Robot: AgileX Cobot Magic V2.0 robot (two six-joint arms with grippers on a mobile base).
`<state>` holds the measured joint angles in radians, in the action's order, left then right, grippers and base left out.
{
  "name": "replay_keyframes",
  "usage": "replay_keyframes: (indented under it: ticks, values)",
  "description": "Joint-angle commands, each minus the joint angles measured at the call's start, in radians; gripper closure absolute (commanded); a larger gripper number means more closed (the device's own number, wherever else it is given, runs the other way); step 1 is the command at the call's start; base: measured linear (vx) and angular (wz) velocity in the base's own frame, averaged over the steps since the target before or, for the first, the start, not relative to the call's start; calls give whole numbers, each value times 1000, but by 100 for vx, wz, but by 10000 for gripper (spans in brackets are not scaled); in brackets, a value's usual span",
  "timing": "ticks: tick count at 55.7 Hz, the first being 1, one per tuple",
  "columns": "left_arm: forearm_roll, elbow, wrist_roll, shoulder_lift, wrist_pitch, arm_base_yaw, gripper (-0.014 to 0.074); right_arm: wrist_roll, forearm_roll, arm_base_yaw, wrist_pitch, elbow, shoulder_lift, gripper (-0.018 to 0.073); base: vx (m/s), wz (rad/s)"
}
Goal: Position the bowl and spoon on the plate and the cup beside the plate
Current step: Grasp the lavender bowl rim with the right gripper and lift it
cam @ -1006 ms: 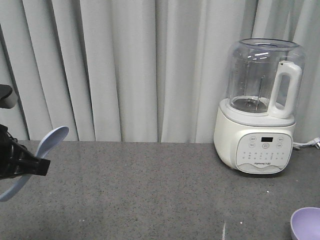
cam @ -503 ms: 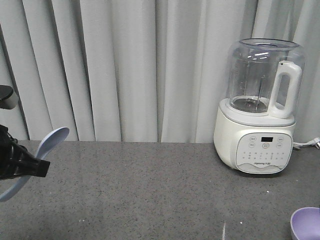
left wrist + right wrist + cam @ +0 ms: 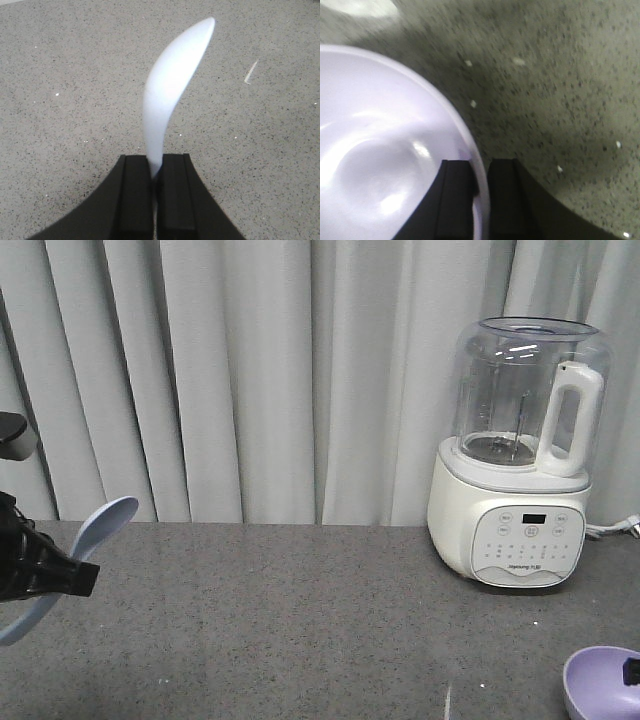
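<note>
Left gripper (image 3: 156,167): flat black pads clamped tight on thin, curved pale blue-white plastic spoon (image 3: 172,80), held off speckled grey countertop (image 3: 60,75) at far left. Right gripper (image 3: 481,172): closed on thin rim of smooth, glossy lavender bowl (image 3: 375,150), one pad inside, one outside, front right. White blender (image 3: 515,480), clear jar, behind.

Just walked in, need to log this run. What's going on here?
The left gripper is shut on the spoon, holding it over the grey counter. The right gripper pinches the bowl by its rim, one finger inside, one outside. A blender stands at the back. No plate or cup shows in these views.
</note>
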<state>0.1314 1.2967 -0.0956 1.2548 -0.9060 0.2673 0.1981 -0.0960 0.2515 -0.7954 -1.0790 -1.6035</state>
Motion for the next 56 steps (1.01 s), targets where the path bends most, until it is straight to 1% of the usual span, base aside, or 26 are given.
replay_keyframes:
  ticks: [1,7,12,15,17,20,21,23,24,26,32,36,37,39,45,56]
  values:
    - [17,28,0,-26,57,8,602,-32,-37,5,16,-22,26,574,0,0]
    - [17,28,0,-27,72,8,602,-88,-27,2,-1,-22,54,572,0,0]
    - [17,28,0,-27,93,8,601,-150,3,2,4,-22,122,571,0,0]
    - [17,28,0,-27,107,8,601,-181,41,2,22,-22,174,571,0,0]
    - [17,28,0,-27,117,8,600,-204,82,2,40,-22,215,571,0,0]
    - [17,28,0,-31,130,8,599,-249,156,2,64,-22,277,571,0,0]
    - [17,28,0,-31,134,8,599,-282,208,2,75,-22,313,571,0,0]
    - [17,28,0,-39,140,8,599,-321,266,2,82,-22,349,571,0,0]
    - [16,28,0,-40,141,8,599,-354,312,2,85,-22,376,571,0,0]
    - [16,28,0,-50,144,8,599,-406,371,2,90,-21,409,571,0,0]
    - [18,24,1,-93,144,8,599,-632,576,2,102,5,534,569,0,0]
    - [16,24,1,-135,144,8,599,-749,696,2,113,42,609,569,0,0]
    - [14,24,0,-177,144,8,599,-827,786,2,121,84,674,568,0,0]
    - [10,19,0,-201,148,8,599,-866,828,2,122,110,710,568,0,0]
    - [-2,-49,0,-292,198,8,599,-937,890,2,121,182,805,568,0,0]
    - [-1,-261,26,-469,276,8,596,-933,905,2,105,265,919,568,0,0]
